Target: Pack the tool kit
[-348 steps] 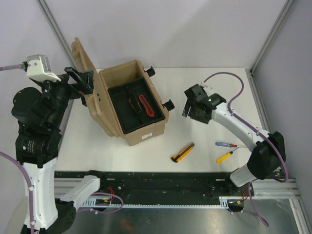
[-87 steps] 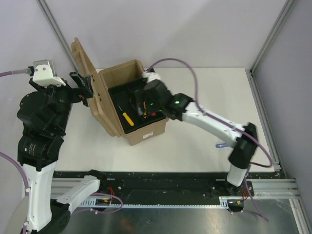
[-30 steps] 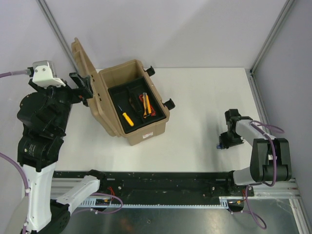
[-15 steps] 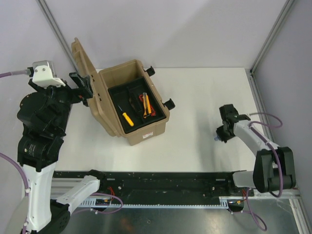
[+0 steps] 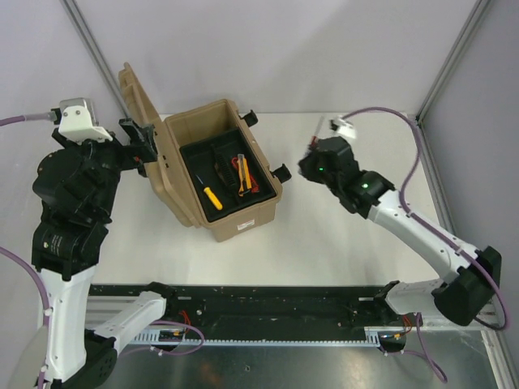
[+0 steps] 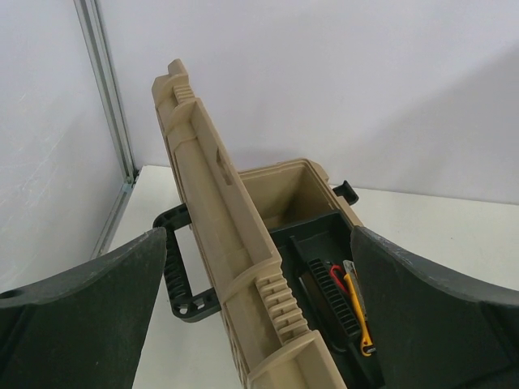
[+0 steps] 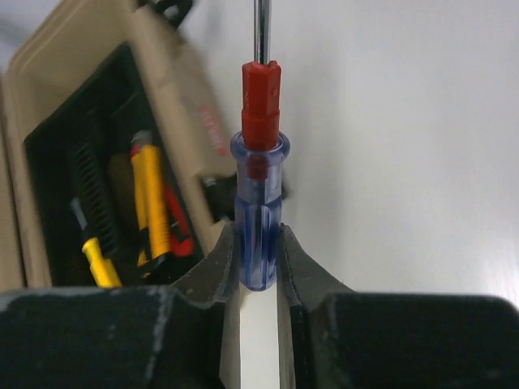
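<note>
The tan tool box stands open, its lid tipped back to the left. In its black tray lie a yellow screwdriver, a yellow utility knife and a red-handled tool. My right gripper hovers just right of the box, shut on a blue-and-red screwdriver whose shaft points away from the wrist. My left gripper is open, one finger on either side of the lid without touching it. The knife shows past the lid.
A black latch sticks out from the box's right side and the black carry handle hangs behind the lid. White table stretches right of the box. Metal frame posts stand at the corners.
The right gripper has lifted the blue-and-red screwdriver off the table at the right and carried it up and left, close to the box. The left arm has barely moved.
</note>
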Controlling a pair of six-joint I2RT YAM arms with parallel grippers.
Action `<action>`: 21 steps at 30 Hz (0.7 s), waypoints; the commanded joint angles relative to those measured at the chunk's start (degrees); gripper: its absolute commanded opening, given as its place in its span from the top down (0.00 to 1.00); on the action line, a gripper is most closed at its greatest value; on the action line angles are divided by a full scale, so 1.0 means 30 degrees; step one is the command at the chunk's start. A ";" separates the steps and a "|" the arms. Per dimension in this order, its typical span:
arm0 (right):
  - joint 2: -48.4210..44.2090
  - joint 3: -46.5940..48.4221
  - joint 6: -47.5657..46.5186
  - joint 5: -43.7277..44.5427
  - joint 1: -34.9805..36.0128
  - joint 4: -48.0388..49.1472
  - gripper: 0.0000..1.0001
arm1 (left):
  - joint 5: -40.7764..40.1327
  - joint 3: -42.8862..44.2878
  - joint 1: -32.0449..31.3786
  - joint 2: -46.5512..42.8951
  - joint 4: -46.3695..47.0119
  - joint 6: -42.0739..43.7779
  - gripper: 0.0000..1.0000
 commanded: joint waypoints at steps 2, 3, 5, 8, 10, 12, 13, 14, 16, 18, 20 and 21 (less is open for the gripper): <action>0.2303 0.2832 -0.6906 -0.3016 0.3050 0.3695 1.00 | 0.0336 0.0488 -0.0102 -0.0187 0.0514 -0.0128 0.00; 0.2888 0.3387 -0.7768 -0.3555 0.3614 0.3778 1.00 | 0.0377 0.0491 -0.0112 -0.0193 0.0525 -0.0152 0.00; 0.4198 0.4676 -0.9294 -0.4407 0.4565 0.3482 1.00 | 0.0444 0.0494 -0.0104 -0.0256 0.0512 -0.0258 0.00; 0.6555 0.7265 -1.1116 -0.5254 0.5655 0.2122 1.00 | 0.0557 0.0458 -0.0115 -0.0345 0.0508 -0.0351 0.00; 0.8381 0.9366 -1.1911 -0.5432 0.6167 0.0841 1.00 | 0.0621 0.0398 -0.0120 -0.0404 0.0530 -0.0396 0.01; 1.0010 1.1275 -1.2424 -0.5864 0.6507 -0.0314 1.00 | 0.0645 0.0346 -0.0113 -0.0492 0.0513 -0.0429 0.01; 1.0740 1.2048 -1.2490 -0.5844 0.6617 -0.0760 1.00 | 0.0634 0.0333 -0.0103 -0.0536 0.0510 -0.0434 0.01; 1.1340 1.2727 -1.2538 -0.5907 0.6687 -0.1145 1.00 | 0.0599 0.0297 -0.0112 -0.0587 0.0509 -0.0423 0.01; 1.2353 1.3859 -1.2530 -0.6108 0.6805 -0.2004 1.00 | 0.0515 0.0248 -0.0104 -0.0706 0.0508 -0.0377 0.00; 1.3120 1.4552 -1.2535 -0.6180 0.6894 -0.2673 1.00 | 0.0435 0.0184 -0.0102 -0.0802 0.0486 -0.0336 0.00; 1.3633 1.4901 -1.2559 -0.6278 0.6960 -0.3221 1.00 | 0.0364 0.0117 -0.0116 -0.0862 0.0509 -0.0311 0.00; 1.3856 1.5032 -1.2601 -0.6344 0.6975 -0.3474 1.00 | 0.0347 0.0101 -0.0104 -0.0882 0.0509 -0.0302 0.00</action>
